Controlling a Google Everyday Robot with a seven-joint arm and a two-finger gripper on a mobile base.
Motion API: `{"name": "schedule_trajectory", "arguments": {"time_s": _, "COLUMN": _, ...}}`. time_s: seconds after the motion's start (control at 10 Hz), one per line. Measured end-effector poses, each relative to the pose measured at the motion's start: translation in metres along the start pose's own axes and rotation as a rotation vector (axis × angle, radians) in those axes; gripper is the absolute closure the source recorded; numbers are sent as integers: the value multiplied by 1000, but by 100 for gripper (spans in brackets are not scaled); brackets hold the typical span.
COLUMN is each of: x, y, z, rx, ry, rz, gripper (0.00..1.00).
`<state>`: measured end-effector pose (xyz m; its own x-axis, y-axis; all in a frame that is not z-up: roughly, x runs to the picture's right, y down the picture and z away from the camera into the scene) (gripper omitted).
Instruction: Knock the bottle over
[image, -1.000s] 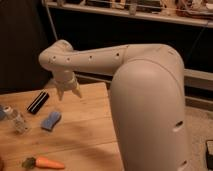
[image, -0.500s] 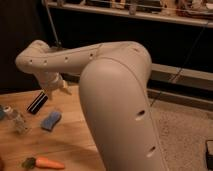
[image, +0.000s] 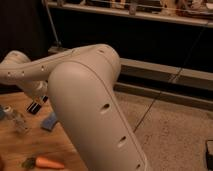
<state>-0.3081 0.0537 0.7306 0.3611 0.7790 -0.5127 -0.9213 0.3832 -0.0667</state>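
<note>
Pushing sideways near its top should tip the small clear plastic bottle (image: 18, 121) best, I think. It looks upright on the brown wooden table (image: 30, 145), left of the blue sponge (image: 50, 121). The white gripper (image: 36, 91) hangs high above the table, near the bottle. I cannot tell if it is wide or narrow.

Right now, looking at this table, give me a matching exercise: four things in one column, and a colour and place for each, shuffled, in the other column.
Things:
1. bottle
2. sponge
3. carrot
4. bar

Descriptions:
A. blue, right beside the arm
B. black, far below the gripper
C. clear, left of the sponge
D. orange, nearest the bottom edge of the view

Pairs: 1-C, 2-A, 3-D, 4-B
</note>
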Motion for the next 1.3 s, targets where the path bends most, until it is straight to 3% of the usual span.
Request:
{"name": "schedule_trajectory", "arguments": {"time_s": 0.4, "x": -6, "y": 33, "z": 2, "rx": 7, "ry": -18, "rz": -50, "gripper": 98}}
{"name": "schedule_trajectory", "arguments": {"time_s": 0.9, "x": -7, "y": 78, "z": 6, "rx": 57, "ry": -56, "rz": -122, "gripper": 100}}
{"name": "schedule_trajectory", "arguments": {"time_s": 1.1, "x": -2, "y": 99, "z": 5, "rx": 8, "ry": -48, "rz": -151, "gripper": 100}}
{"name": "schedule_trajectory", "arguments": {"time_s": 1.3, "x": 3, "y": 125, "z": -2, "rx": -152, "ry": -35, "rz": -181, "gripper": 100}}
